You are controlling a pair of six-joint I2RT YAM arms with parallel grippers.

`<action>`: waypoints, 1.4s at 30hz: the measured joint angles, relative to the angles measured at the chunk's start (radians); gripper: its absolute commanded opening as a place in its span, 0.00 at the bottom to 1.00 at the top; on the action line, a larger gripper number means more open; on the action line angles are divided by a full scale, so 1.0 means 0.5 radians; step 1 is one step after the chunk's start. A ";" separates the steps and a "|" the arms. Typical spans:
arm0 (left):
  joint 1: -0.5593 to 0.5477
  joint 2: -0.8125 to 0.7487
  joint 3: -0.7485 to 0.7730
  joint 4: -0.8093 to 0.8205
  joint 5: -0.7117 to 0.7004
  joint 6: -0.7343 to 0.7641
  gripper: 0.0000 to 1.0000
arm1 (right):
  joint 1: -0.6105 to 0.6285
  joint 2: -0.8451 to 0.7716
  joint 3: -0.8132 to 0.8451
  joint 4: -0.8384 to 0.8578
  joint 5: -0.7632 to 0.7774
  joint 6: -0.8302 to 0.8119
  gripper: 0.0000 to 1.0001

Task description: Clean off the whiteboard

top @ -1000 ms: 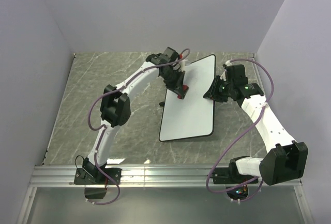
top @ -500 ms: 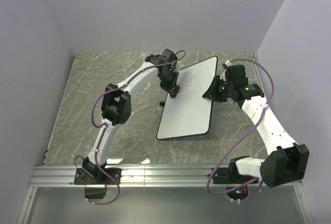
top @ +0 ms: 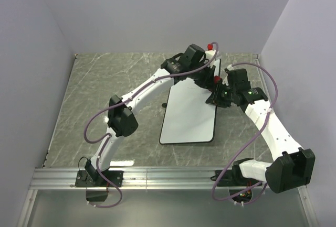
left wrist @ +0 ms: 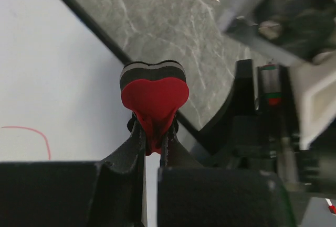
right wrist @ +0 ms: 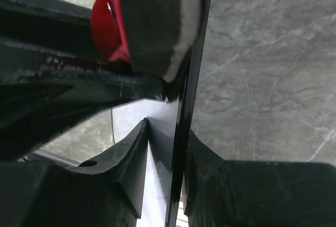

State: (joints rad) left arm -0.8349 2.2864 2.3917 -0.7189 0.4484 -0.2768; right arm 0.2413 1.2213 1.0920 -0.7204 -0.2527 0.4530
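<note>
The whiteboard [top: 188, 116] is held tilted up over the marble table, and a short red curved line [left wrist: 38, 133] shows on its surface [left wrist: 47, 75]. My left gripper [left wrist: 153, 132] is shut on the small red eraser [left wrist: 155, 97]. It holds the eraser's felt end at the board's black right edge, far end [top: 214, 79]. My right gripper [top: 215, 97] is shut on that same edge just nearer to me. In the right wrist view the thin black frame [right wrist: 179, 153] runs between its fingers [right wrist: 134, 153], and the eraser [right wrist: 152, 22] sits directly above them.
The left arm [top: 157, 83] stretches across the far end of the board, and its wrist almost touches the right gripper. Grey walls close in the table at the back and on both sides. Bare marble [top: 105, 90] lies to the left of the board.
The left arm has swung the eraser from the board's upper left across to its upper right edge, beside the right gripper. The board has turned slightly straighter.
</note>
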 measured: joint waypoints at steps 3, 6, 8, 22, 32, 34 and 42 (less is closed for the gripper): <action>-0.014 0.011 0.005 0.026 0.006 -0.021 0.00 | 0.001 -0.001 -0.001 -0.024 0.012 -0.001 0.00; 0.027 0.048 0.012 0.048 0.063 -0.096 0.00 | 0.002 0.001 -0.002 -0.024 0.024 -0.002 0.00; 0.064 0.080 0.018 0.054 0.069 -0.135 0.00 | 0.002 0.001 -0.008 -0.026 0.032 -0.002 0.00; 0.510 0.354 -0.195 0.040 -0.289 -0.213 0.00 | 0.037 -0.004 0.018 -0.019 0.019 0.026 0.00; 0.420 0.225 -0.304 -0.099 -0.462 0.005 0.00 | 0.050 0.012 0.019 -0.019 0.003 0.014 0.00; 0.377 0.196 -0.278 -0.135 -0.455 0.011 0.00 | 0.050 0.012 0.019 -0.024 0.002 0.013 0.00; 0.203 0.069 -0.159 0.005 -0.088 -0.131 0.00 | 0.050 0.009 0.014 -0.037 0.011 0.013 0.00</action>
State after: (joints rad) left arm -0.7334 2.3207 2.3119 -0.7162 0.4046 -0.3424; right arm 0.2661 1.2259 1.0988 -0.7391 -0.2474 0.4595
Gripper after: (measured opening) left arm 0.072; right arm 0.364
